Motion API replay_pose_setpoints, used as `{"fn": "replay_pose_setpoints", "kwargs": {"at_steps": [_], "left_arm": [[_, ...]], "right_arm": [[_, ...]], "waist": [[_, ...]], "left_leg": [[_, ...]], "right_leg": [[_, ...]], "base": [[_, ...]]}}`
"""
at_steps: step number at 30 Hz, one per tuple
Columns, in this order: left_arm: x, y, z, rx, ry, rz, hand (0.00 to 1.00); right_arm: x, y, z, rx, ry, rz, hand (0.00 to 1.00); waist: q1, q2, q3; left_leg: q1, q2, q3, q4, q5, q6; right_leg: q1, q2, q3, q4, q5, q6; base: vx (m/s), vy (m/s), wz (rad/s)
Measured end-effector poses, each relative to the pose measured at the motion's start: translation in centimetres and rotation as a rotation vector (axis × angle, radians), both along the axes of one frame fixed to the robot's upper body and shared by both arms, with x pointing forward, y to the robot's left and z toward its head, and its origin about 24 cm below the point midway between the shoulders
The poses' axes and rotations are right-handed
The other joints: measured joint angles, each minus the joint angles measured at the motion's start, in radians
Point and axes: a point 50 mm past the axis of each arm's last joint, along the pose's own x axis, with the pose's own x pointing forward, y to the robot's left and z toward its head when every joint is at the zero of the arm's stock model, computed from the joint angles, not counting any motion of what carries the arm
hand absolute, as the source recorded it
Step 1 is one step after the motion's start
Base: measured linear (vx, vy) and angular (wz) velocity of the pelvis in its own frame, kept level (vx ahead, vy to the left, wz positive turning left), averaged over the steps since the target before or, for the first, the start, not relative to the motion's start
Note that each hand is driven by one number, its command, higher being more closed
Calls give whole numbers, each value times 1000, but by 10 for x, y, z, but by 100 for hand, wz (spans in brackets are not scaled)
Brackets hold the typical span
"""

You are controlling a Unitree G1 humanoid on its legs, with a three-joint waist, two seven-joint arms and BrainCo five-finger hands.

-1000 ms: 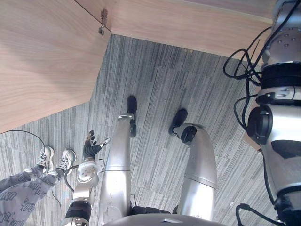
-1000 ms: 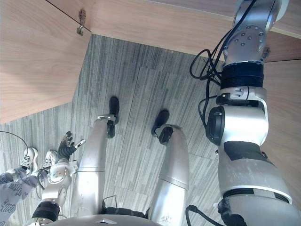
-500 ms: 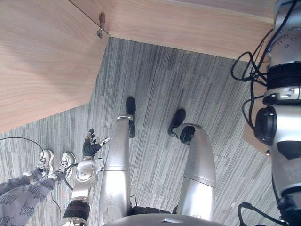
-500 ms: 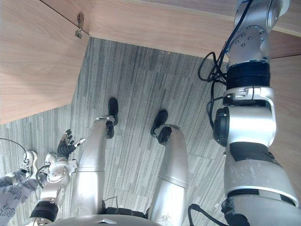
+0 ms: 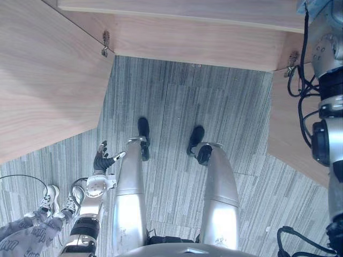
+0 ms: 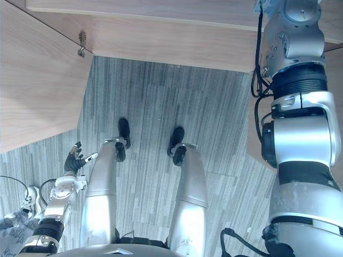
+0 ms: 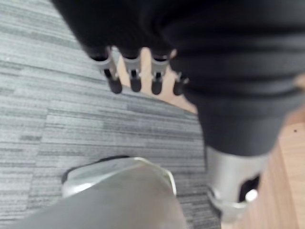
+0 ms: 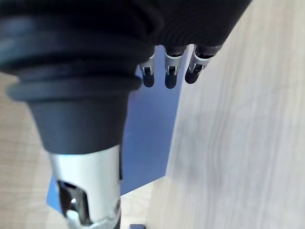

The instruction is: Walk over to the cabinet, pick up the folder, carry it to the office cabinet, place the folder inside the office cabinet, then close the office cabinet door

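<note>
A blue folder [image 8: 148,138] shows in the right wrist view just past my right hand [image 8: 169,71]. It stands beside a light wood panel [image 8: 238,143] of the office cabinet [image 5: 187,37]. The fingers are straight, their dark tips at the folder's top, and the thumb lies in front of its blue face. My right arm reaches up at the far right into the cabinet, where a bit of pale blue [image 6: 266,6] shows. My left hand [image 5: 101,159] hangs open by my left leg, holding nothing.
The cabinet's left door [image 5: 43,80] stands swung open, with a metal hinge [image 5: 105,43] at its corner. Another wood door [image 5: 289,118] stands open on the right. A person's white shoes [image 5: 51,195] and patterned trouser leg [image 5: 21,238] are at the lower left on grey carpet.
The camera has shifted, bringing more of the cabinet into the top of the picture. My right arm now reaches higher, toward the cabinet. The left hand hangs as before.
</note>
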Motion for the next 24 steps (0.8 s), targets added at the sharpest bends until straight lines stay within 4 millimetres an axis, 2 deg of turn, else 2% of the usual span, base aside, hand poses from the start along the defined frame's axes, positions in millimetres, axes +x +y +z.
{"fn": "replay_pose_setpoints", "kwargs": {"at_steps": [3,9,12,19,24], "left_arm": [[1,1,0,1,4,-6,0],[16,-4,12,-3,-38,-30,0],[27,-17,18,-10,-52,-76,0],[49,-28,36,-8,-96,-141,0],[51,-29,39,-9,-99,-149,0]], "right_arm": [[-2,8,9,-90,-3,-42,0],[5,18,2,-265,65,-104,0],[7,24,0,-353,88,-119,0],[11,43,-9,-503,139,-58,0],[11,50,-13,-564,154,-21,0]], "waist": [[-4,0,0],[-6,0,0],[-17,0,0],[-30,0,0],[-34,0,0]], "left_leg": [[1,16,27,-5,5,6],[1,20,45,-5,1,16],[-4,24,48,-5,-1,21],[-5,31,59,-3,-6,27],[-6,34,61,-1,-9,30]], "right_leg": [[2,0,3,-15,10,6],[7,1,9,-37,24,15],[7,6,11,-51,33,19],[5,11,17,-57,35,23],[5,13,18,-59,35,23]], "base": [[-3,8,-1],[-10,12,-3],[-26,22,-8],[-11,3,-3],[0,0,0]]}}
